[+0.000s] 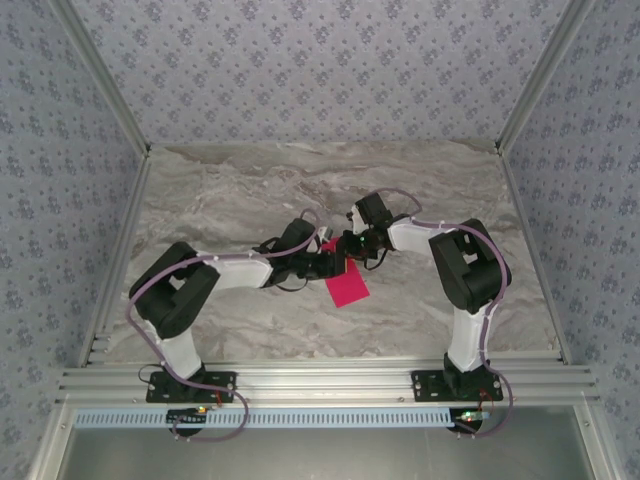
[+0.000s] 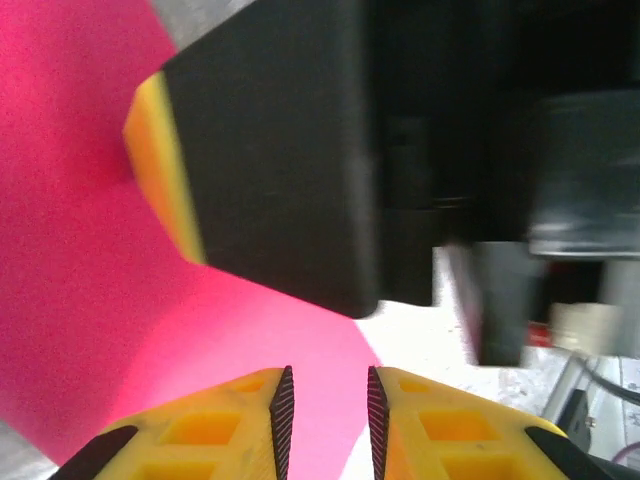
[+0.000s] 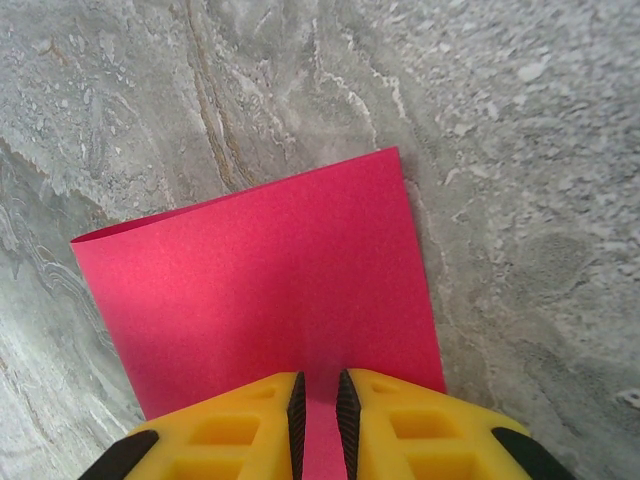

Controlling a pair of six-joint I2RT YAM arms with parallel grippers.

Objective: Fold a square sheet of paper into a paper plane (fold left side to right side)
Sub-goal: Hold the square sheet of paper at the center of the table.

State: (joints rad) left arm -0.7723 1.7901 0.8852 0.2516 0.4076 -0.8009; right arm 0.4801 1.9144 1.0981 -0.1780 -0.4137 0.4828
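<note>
Out on the grey marble surface (image 1: 250, 190), the left arm (image 1: 235, 270) and the right arm (image 1: 465, 265) lean in nose to nose at the centre. Between them lies the square sheet of paper (image 1: 347, 285), bright magenta, doubled over into a rectangle. Its long axis runs from the far end, under the wrists, back toward the bases, slanting a touch to the right. Both grippers sit at that far end, so the bulk of the sheet stretches away on their near side, and neither arm is clearly the closer one.

Now the left gripper (image 2: 327, 385): jaws slightly spread, a slot with pink showing through, nothing visibly clamped. Right in front of it looms a black, yellow-padded finger (image 2: 270, 160) of the other arm, its tip against the paper by the look of it. The right gripper (image 3: 320, 385) has its jaws almost pressed together with a thin pink strip between them. Nipping the edge or merely bearing down on it? Cannot tell.

And the right wrist camera offers what the overhead one lacks: the fold edge (image 3: 100, 300) on that view's left is a soft roll, not a sharp crease. The likely job ahead is pressing along that edge, down the long axis.
</note>
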